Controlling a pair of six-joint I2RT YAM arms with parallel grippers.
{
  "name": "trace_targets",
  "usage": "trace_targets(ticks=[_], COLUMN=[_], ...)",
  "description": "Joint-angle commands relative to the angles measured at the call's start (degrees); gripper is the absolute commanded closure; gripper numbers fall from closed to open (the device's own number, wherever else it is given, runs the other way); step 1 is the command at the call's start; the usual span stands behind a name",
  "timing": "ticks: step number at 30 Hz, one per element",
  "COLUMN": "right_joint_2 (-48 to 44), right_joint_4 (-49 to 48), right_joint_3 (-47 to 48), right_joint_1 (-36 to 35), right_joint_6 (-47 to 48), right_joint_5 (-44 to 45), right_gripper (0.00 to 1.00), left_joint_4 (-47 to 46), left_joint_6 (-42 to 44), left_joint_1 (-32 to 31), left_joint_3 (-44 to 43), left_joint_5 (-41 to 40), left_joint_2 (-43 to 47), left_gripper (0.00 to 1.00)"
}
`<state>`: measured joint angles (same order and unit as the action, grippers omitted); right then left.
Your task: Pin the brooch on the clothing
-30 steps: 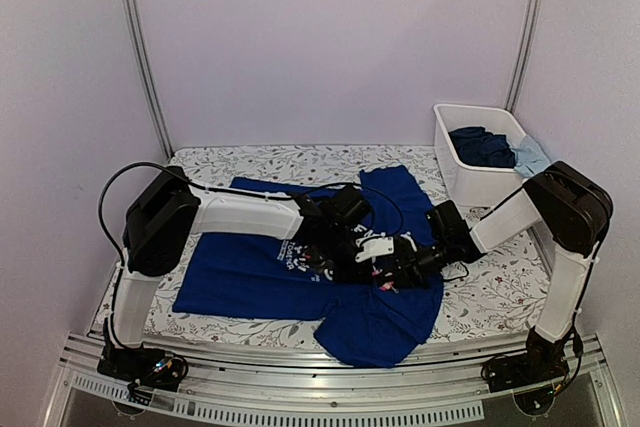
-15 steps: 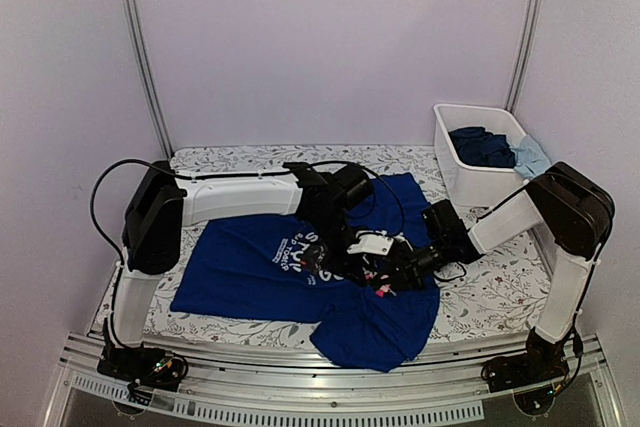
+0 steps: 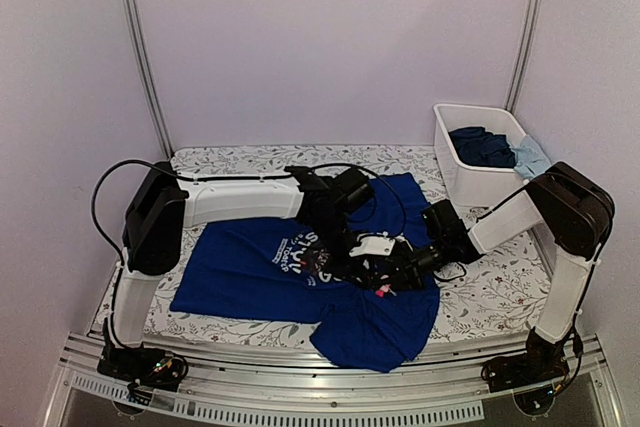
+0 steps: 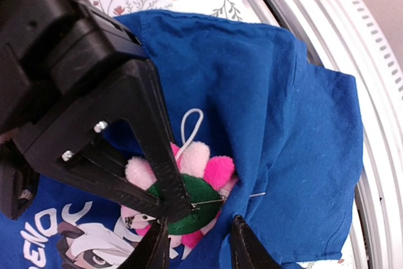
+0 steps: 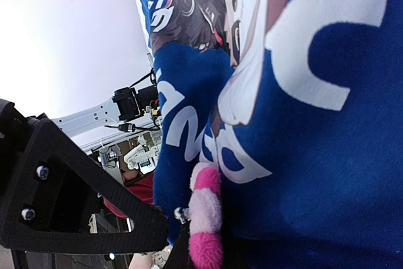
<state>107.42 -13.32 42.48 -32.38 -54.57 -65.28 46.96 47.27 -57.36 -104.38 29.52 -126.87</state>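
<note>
The pink-petalled brooch (image 4: 195,203) shows its green back, and its pin runs into a raised fold of the royal-blue clothing (image 4: 283,105). My right gripper (image 4: 176,206) is shut on the brooch from the upper left. My left gripper (image 4: 198,247) sits just below, its fingers either side of the bunched blue fold beside the brooch. In the right wrist view the brooch (image 5: 204,218) stands edge-on against the lettered shirt (image 5: 327,174), with the right gripper (image 5: 195,256) at the bottom edge. From above, both grippers (image 3: 358,262) (image 3: 395,275) meet over the shirt (image 3: 240,267) at the brooch (image 3: 383,290).
A white bin (image 3: 450,162) holding dark-blue and light-blue clothes (image 3: 485,145) stands at the back right. The floral table cover (image 3: 500,287) lies under everything. A metal rail (image 3: 330,377) runs along the near edge, just beyond the shirt's hanging hem.
The left arm has risen a little and the shirt lies much as it did. The right gripper has stayed on the brooch.
</note>
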Motion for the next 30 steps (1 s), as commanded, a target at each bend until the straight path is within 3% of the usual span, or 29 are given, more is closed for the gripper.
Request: trace_targets(ticks=[1, 7, 13, 14, 22, 30], right_joint_2=[-1.4, -1.2, -1.7, -1.7, -3.5, -4.6], right_joint_4=[-0.3, -0.3, -0.3, -0.3, -0.6, -1.6], right_joint_3=[0.2, 0.2, 0.1, 0.1, -1.4, -2.4], right_joint_1=[-0.5, -0.6, -0.5, -0.5, -0.6, -1.6], right_joint_6=[0.9, 1.2, 1.1, 1.0, -0.9, -2.2], right_joint_5=[-0.8, -0.7, -0.7, -0.6, -0.2, 0.7], right_gripper=[1.00, 1.00, 1.00, 1.00, 1.00, 1.00], left_joint_4=[-1.9, -4.2, -6.7, -6.9, -14.6, -18.5], left_joint_6=[-1.6, -3.1, -4.5, -4.7, -11.0, -13.3], left_joint_1=[-1.2, -2.0, -2.1, -2.1, -2.0, -1.7], left_joint_3=[2.8, 5.0, 5.5, 5.6, 6.2, 6.0], left_joint_5=[0.0, 0.3, -1.3, -1.5, -9.1, -9.2], left_joint_2=[-0.2, 0.2, 0.0, 0.0, 0.7, 2.8], left_gripper=[0.66, 0.68, 0.98, 1.00, 1.00, 1.00])
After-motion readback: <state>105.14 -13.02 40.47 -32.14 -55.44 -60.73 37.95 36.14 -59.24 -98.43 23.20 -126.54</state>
